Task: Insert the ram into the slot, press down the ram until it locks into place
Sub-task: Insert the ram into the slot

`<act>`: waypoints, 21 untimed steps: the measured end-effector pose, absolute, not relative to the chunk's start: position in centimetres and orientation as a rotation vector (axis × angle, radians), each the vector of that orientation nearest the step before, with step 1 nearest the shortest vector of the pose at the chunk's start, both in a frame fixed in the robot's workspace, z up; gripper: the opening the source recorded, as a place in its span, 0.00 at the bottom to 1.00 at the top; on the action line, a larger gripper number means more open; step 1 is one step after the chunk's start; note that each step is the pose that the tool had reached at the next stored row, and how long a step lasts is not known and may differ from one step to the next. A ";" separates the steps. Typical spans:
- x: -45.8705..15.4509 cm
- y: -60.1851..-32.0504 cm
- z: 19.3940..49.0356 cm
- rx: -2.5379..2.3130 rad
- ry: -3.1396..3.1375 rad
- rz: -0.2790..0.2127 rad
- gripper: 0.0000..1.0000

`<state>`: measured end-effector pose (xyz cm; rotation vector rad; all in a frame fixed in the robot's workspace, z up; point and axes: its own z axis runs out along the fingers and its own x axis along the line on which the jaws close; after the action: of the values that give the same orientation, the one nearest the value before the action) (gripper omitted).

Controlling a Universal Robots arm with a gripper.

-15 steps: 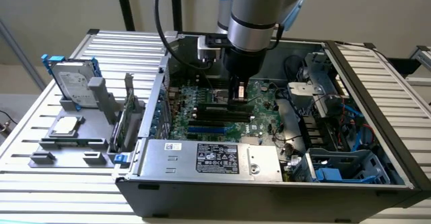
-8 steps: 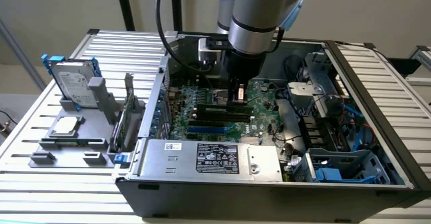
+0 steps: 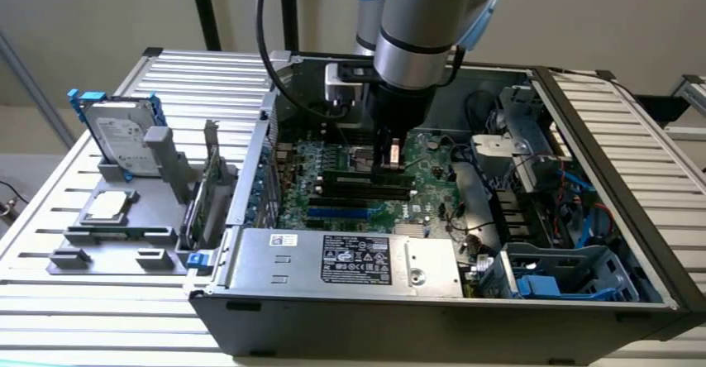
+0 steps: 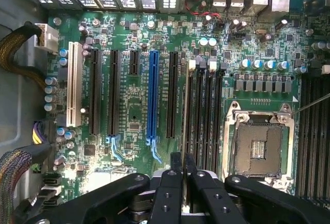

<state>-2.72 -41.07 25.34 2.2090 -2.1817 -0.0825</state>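
Observation:
My gripper point(image 3: 388, 165) reaches down into the open computer case, just over the black memory slots point(image 3: 359, 187) on the green motherboard point(image 3: 320, 156). In the wrist view its two black fingers point(image 4: 172, 183) stand nearly together, shut on the ram point(image 4: 185, 116). The ram shows edge-on as a thin pale strip. It runs along the outermost of the parallel black slots point(image 4: 200, 110), the one nearest the long blue slot point(image 4: 152, 95). White end latches point(image 4: 192, 65) sit at the far end of the slots. How deep the ram sits in the slot is hidden.
An open processor socket point(image 4: 256, 149) lies beside the memory slots, with more black slots point(image 4: 312, 131) beyond it. The power supply point(image 3: 353, 259) fills the case front, with cables and a blue drive cage point(image 3: 563, 272) at the exterior view's right. A hard drive point(image 3: 119, 135) stands on a grey fixture outside.

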 end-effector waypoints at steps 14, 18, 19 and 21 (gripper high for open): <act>-2.7 -40.6 24.5 2.237 -2.161 -0.090 0.13; -2.7 -40.6 24.0 2.241 -2.164 -0.097 0.13; -2.7 -40.6 23.9 2.241 -2.164 -0.098 0.13; -2.7 -40.6 23.9 2.242 -2.164 -0.099 0.13</act>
<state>-2.72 -40.61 23.85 2.2416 -2.1645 -0.0992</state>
